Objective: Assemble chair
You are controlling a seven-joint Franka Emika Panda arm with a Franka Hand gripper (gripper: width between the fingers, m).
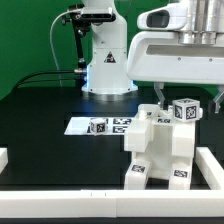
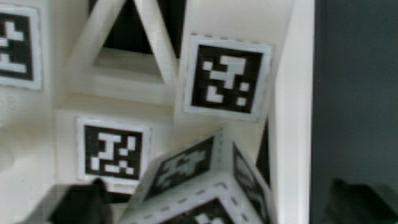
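Hovering over the half-built chair, the gripper sat just above a tagged block on the chair's upper part.

The chair stood on the black tabletop at the exterior view's right, inside the low white border rails, with the marker board lying flat just beside it toward the exterior view's left. The gripper's jaws were spread wide on either side of the tagged block. In the wrist view the chair's slabs and tags filled the frame at close range, blurred. The step in hand was probably seating or gripping that top piece. A next move would call for squaring the jaws over the block before closing or pressing down.
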